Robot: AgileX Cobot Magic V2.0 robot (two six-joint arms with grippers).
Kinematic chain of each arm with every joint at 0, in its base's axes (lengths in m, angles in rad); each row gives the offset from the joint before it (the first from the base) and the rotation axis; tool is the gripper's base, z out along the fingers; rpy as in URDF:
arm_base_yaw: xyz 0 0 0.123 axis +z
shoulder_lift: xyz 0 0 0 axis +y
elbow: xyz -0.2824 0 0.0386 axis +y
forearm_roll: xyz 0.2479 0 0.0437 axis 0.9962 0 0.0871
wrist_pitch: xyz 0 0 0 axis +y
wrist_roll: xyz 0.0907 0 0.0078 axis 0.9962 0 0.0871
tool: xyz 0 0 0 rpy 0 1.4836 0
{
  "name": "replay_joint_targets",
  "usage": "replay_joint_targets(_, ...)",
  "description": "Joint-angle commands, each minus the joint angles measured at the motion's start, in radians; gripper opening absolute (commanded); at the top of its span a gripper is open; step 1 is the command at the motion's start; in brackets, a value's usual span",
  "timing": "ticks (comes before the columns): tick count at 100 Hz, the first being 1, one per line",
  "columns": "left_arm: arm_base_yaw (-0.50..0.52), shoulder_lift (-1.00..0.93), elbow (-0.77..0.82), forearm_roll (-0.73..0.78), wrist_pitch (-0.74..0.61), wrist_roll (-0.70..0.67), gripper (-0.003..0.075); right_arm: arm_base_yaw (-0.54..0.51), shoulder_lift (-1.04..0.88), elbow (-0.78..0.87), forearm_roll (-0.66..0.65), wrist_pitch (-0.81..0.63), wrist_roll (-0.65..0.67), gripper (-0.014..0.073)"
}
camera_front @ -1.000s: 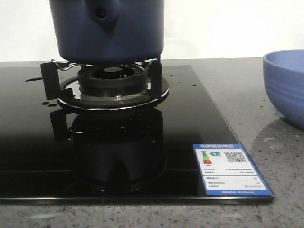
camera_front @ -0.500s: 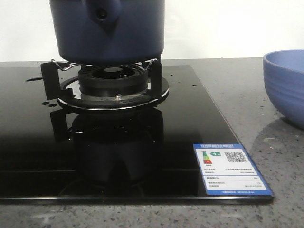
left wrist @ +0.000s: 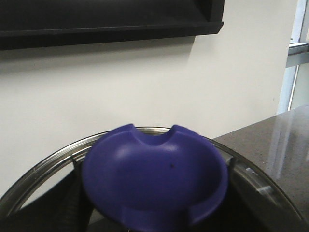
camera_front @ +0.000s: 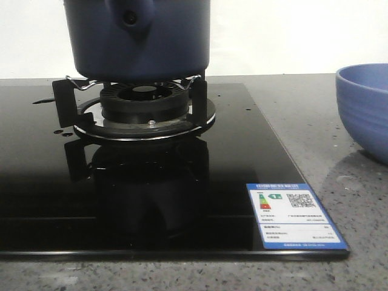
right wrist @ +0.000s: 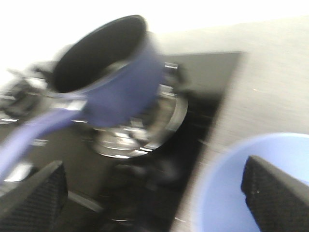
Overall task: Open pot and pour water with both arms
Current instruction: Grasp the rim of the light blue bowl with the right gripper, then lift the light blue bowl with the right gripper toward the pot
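The dark navy pot (camera_front: 139,42) stands on the burner's supports, its handle stub (camera_front: 129,16) facing me and its top cut off by the frame. The right wrist view, which is blurred, shows the pot (right wrist: 116,82) without a lid, its long handle (right wrist: 29,133) reaching toward the camera. My right gripper (right wrist: 152,191) is open and empty, above the cooktop between pot and bowl. My left gripper (left wrist: 155,203) is shut on the blue knob (left wrist: 154,174) of the steel-rimmed glass lid (left wrist: 43,166), held up in front of the wall. Neither gripper shows in the front view.
The burner (camera_front: 145,106) sits on a black glass cooktop (camera_front: 242,151) with a label sticker (camera_front: 295,215) at its front right corner. A periwinkle-blue bowl (camera_front: 367,109) stands on the grey counter to the right, and also shows in the right wrist view (right wrist: 231,183).
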Motion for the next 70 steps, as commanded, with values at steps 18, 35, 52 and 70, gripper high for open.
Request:
replay_joint_targets(18,-0.035,-0.206,0.134,-0.056,-0.081,-0.026,0.0261,-0.084,0.190,-0.270,-0.463,0.270,0.431,0.0665)
replay_joint_targets(35,-0.068,-0.241,0.142,-0.056,-0.132,-0.026,0.0261,-0.122,0.313,-0.273,-0.472,0.290,0.431,0.0536)
replay_joint_targets(52,-0.068,-0.243,0.142,-0.056,-0.143,-0.026,0.0261,-0.158,0.393,-0.229,-0.472,0.284,0.431,0.0428)
replay_joint_targets(70,-0.068,-0.243,0.142,-0.058,-0.152,-0.026,0.0261,-0.160,0.406,-0.132,-0.463,0.212,0.431,0.0416)
